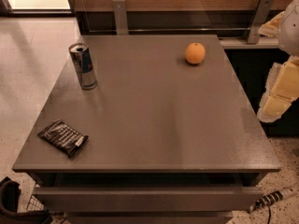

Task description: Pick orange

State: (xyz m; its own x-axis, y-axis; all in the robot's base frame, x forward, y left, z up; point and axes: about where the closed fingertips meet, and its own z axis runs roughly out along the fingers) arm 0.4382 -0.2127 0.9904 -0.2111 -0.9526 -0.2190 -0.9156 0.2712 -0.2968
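A grey tabletop [154, 115] fills most of the view. The tool [273, 107] hangs beyond the tabletop's right edge, pale and partly cut off by the frame, well apart from everything on the surface; it is open. A drink can [83, 66] stands upright near the far left corner. A dark packet [63, 137], perhaps a snack wrapper, lies flat at the near left. The orange [195, 53] sits alone toward the far right, resting on the tabletop
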